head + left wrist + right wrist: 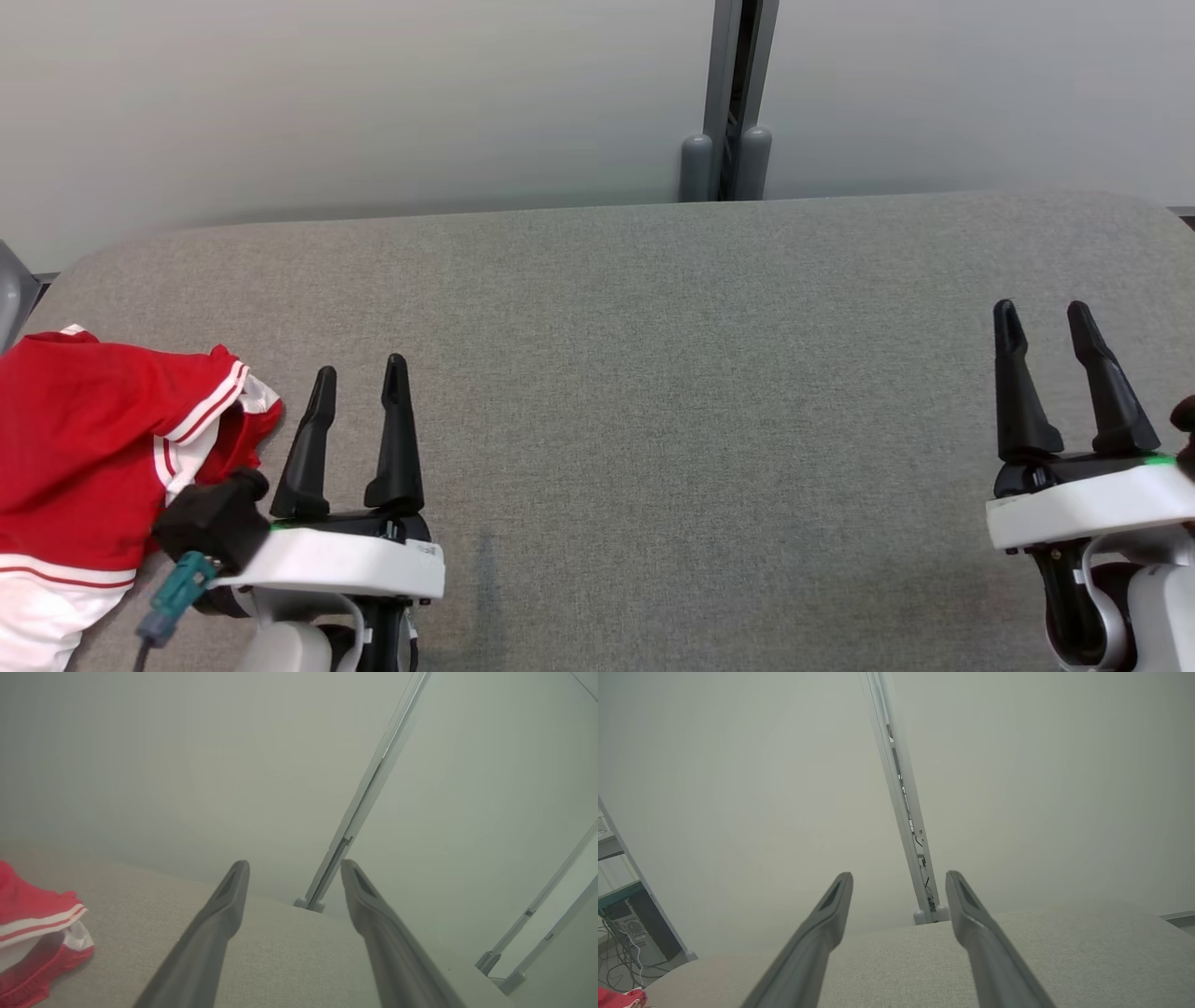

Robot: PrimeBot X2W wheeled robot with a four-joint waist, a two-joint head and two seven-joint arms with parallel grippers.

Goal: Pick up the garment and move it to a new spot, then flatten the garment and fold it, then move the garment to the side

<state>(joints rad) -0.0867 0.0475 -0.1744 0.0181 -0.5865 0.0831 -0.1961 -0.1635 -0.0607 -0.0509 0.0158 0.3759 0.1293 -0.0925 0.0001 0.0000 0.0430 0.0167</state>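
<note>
Head view: a grey fabric-covered table (653, 373) with rounded far corners stands before a pale partition wall (373, 93), which is split by a grey post (728, 103). The red garment with white stripes (84, 439) lies crumpled at the table's left edge, towards the near-left corner. The left gripper (359, 373) stands just beside the garment's right side, its two dark fingers spread and pointing at the far edge, with nothing between them. A teal connector (177, 593) hangs from its wrist housing, next to the cloth. The right gripper (1041, 308) stands near the table's right edge, well apart from the garment, its fingers likewise spread and empty. Left wrist view: the spread fingers of the left gripper (294, 863) rise over bare grey cloth; a striped hem of the garment (32, 905) lies at the lower left, clear of both fingers. Right wrist view: the parted fingers of the right gripper (899, 875) point along the table towards the post; a small red scrap of the garment (619, 997) shows at the far-left table edge, and a computer tower (630, 933) with cables stands beyond it.
</note>
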